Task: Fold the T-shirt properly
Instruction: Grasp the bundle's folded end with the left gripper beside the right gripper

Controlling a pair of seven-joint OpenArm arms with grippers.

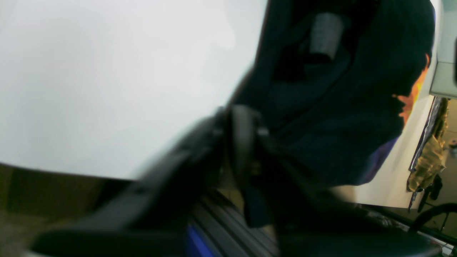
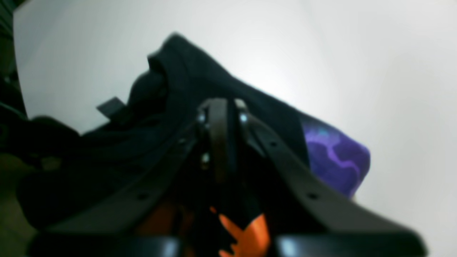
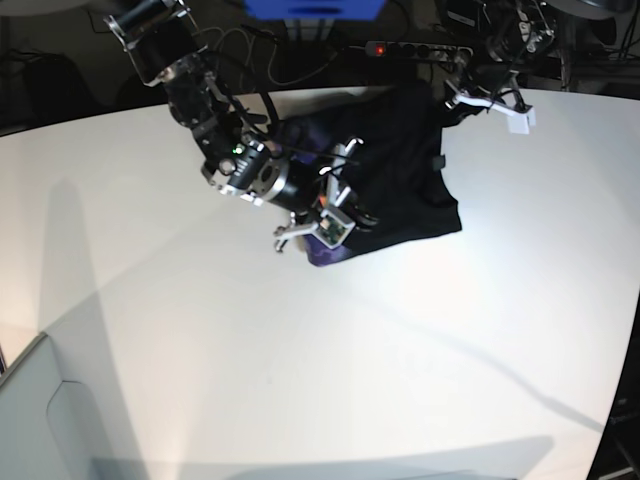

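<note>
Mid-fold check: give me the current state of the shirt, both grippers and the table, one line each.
T-shirt: bunched on the table's far side, black side mostly up, purple and orange print peeking out at an edge.
Left gripper: at the shirt's far corner; grip unclear.
Right gripper: jaws nearly together, over the shirt's near edge; grip unclear.
Table: white, shirt lying on it.

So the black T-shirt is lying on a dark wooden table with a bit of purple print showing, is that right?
Not quite. The table is white, not dark wood, as the base view shows. The black T-shirt does lie on it, with purple print showing at its near edge.
</note>
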